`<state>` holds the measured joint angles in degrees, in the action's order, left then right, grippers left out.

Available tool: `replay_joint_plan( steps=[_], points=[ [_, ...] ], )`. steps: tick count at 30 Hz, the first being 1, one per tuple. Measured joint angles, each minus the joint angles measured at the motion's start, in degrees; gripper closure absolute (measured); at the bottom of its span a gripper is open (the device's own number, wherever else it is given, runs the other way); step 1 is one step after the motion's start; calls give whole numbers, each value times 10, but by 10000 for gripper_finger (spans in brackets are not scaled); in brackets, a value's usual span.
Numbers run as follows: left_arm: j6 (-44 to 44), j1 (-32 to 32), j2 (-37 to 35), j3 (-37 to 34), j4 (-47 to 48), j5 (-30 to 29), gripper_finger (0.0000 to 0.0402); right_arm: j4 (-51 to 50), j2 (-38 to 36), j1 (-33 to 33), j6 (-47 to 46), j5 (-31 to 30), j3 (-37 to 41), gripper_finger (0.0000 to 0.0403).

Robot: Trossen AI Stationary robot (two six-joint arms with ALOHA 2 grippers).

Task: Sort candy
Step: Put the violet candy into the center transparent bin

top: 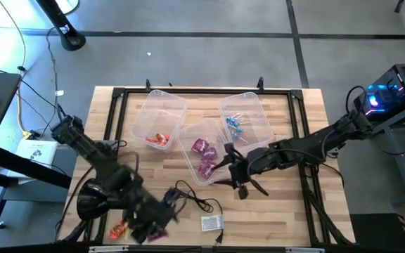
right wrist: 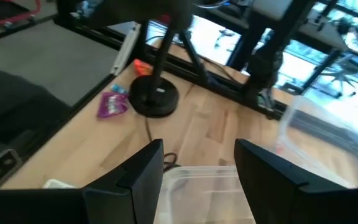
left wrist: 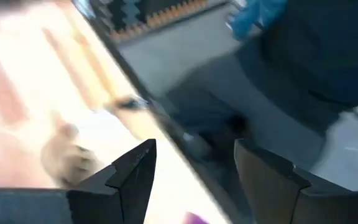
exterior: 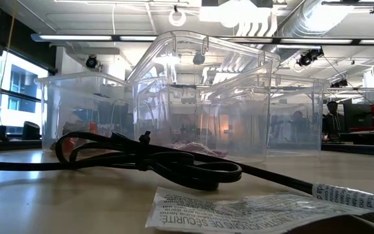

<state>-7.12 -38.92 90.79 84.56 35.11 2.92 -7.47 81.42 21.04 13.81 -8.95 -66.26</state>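
Three clear bins stand at the table's far middle. The left bin (top: 159,116) holds orange-red candy (top: 162,139), the middle bin (top: 201,151) purple candy (top: 204,158) and the right bin (top: 246,116) light blue candy (top: 234,124). Loose on the wood near the front edge lie an orange-red candy (top: 118,228) and a purple candy (top: 162,230) (right wrist: 112,104). My left gripper (top: 155,223) (left wrist: 194,168) hovers open just by these two, nothing between its fingers. My right gripper (top: 230,167) (right wrist: 199,163) hangs open over the middle bin's right rim (right wrist: 204,177).
A coiled black cable (top: 188,197) (exterior: 148,159) and a small white paper tag (top: 211,223) lie near the front middle. A black round stand (top: 90,200) (right wrist: 154,96) sits at the front left. A black frame (top: 308,140) runs around the table top.
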Motion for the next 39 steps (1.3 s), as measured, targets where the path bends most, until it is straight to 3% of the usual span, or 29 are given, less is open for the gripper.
replay_joint_plan(
  steps=[4,7,10,16,23,26,31,39],
  points=[
    [81,52,-14,38,51,-42,193,0,1,1,-23,21,0,210],
    [93,94,-24,43,100,-85,193,-1,-1,11,-35,22,0,210],
    [94,131,-25,36,102,-67,193,-4,1,24,-48,44,0,210],
    [92,158,-23,-67,-30,97,193,-7,36,46,-94,64,0,210],
    [-6,151,-23,-258,-282,119,193,25,114,54,-126,62,0,210],
    [-29,151,-23,-313,-344,84,193,67,147,48,-140,62,0,210],
    [-46,158,-23,-364,-352,-53,193,87,185,33,-178,64,0,210],
    [-144,110,-23,-420,-400,-82,193,134,200,32,-260,62,0,210]
  ],
)
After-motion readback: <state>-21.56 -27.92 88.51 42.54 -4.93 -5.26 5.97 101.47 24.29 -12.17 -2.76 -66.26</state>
